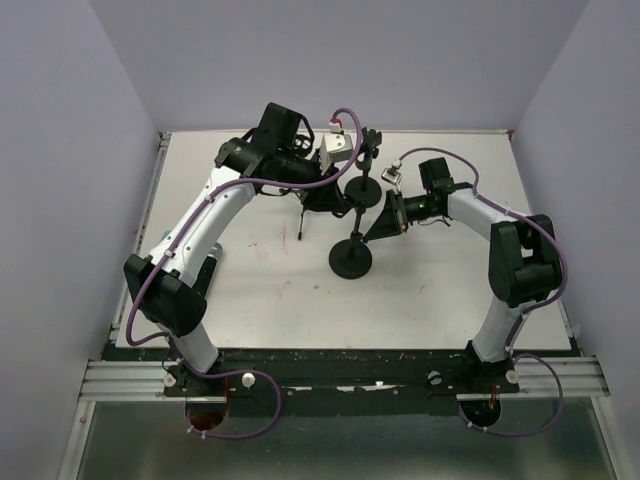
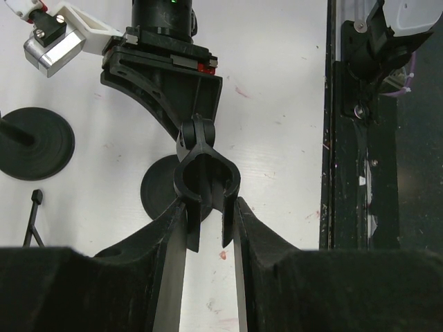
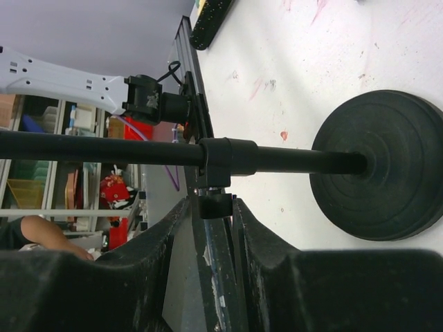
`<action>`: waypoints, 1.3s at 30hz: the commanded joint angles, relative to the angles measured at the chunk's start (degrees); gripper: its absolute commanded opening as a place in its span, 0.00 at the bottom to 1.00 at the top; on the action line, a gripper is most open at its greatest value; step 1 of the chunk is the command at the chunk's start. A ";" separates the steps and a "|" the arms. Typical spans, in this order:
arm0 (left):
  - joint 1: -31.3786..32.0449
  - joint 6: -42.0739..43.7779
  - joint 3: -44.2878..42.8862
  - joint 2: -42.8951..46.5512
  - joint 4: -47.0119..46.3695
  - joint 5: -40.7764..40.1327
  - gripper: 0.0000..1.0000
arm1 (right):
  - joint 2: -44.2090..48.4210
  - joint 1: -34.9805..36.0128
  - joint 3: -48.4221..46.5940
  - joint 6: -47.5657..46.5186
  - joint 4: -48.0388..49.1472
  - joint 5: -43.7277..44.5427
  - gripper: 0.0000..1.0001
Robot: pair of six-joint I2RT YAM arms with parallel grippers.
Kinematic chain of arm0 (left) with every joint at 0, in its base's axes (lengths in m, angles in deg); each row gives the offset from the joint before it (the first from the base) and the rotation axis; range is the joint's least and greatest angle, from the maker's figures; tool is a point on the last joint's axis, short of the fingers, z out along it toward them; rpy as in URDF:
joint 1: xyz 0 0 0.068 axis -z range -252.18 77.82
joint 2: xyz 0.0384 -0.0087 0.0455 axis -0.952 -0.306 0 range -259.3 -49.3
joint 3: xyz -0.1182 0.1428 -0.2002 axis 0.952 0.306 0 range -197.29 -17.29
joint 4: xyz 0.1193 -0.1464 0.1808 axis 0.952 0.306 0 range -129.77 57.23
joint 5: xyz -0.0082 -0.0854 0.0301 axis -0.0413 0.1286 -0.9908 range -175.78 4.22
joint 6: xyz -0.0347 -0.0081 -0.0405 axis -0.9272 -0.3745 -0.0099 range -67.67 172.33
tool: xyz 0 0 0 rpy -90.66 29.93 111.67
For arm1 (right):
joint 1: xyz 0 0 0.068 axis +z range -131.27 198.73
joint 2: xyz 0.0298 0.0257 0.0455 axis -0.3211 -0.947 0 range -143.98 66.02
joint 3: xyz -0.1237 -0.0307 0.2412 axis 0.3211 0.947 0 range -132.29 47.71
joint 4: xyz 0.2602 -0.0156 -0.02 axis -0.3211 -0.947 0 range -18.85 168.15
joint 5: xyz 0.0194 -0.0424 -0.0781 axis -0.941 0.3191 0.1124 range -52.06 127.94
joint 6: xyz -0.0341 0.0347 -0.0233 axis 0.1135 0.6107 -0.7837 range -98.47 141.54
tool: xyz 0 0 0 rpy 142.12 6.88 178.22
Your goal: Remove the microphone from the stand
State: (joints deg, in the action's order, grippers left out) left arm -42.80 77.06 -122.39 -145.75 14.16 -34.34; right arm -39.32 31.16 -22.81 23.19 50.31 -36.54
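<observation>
The stand has a round black base (image 1: 352, 260) (image 3: 381, 166) and a black pole (image 3: 104, 149). At its top is a black C-shaped clip (image 2: 205, 173). My left gripper (image 2: 210, 211) (image 1: 325, 195) is shut on the clip's two prongs. I cannot make out the microphone as a separate thing. My right gripper (image 3: 211, 204) (image 1: 380, 220) reaches in from the right at the pole's collar (image 3: 228, 158). Its jaws straddle the small knob (image 3: 216, 205) under the collar, one finger against it and a thin slit at the other.
A second stand with a round base (image 1: 362, 188) (image 2: 34, 142) stands just behind. A thin black tripod-like piece (image 1: 303, 222) (image 2: 31, 214) lies to the left. Purple cables loop over both arms. The table's rail (image 2: 346, 138) runs along the near edge.
</observation>
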 commanded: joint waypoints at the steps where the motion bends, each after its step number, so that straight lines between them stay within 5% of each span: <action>1: 0.50 -0.74 -1.95 -0.32 0.91 1.56 0.32 | -0.92 0.49 0.74 0.28 1.73 -2.95 0.38; 6: 0.50 -0.74 -1.69 -0.15 0.91 1.47 0.32 | -0.75 0.49 0.73 -1.03 0.33 -4.45 0.42; 14: 0.50 -0.47 -1.51 -0.15 1.09 1.38 0.32 | 0.39 0.84 0.12 -7.88 -1.69 -2.79 0.18; 17: 0.58 -0.39 -1.51 0.03 1.09 1.21 0.32 | 1.71 1.20 -0.23 -13.93 -3.27 2.39 0.01; 22: 0.58 -0.12 -1.16 0.47 1.26 0.77 0.32 | 8.55 4.26 0.90 -27.20 -3.47 14.24 0.01; 27: 0.67 -0.03 -0.46 0.99 1.26 0.85 0.32 | 24.80 12.78 14.85 -36.87 18.30 33.74 0.01; 31: 0.67 -0.03 -0.37 1.17 1.35 0.77 0.32 | 38.51 21.13 33.21 -59.93 43.75 49.04 0.01; 34: 0.76 -0.12 -0.28 1.00 1.18 0.85 0.32 | 42.85 23.26 52.53 -85.42 70.02 46.37 0.01; 36: 0.76 -0.38 -0.37 0.82 1.09 1.12 0.32 | 39.09 23.26 59.42 -90.06 86.65 43.81 0.01; 39: 0.76 -0.74 -0.63 0.38 0.74 1.47 0.32 | 38.54 23.26 61.38 -92.43 88.33 43.10 0.01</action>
State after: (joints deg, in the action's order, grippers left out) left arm -42.01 76.34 -122.56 -145.00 16.76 -33.16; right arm 1.05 53.67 34.13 -54.19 121.89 7.79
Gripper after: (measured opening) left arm 0.341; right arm 0.026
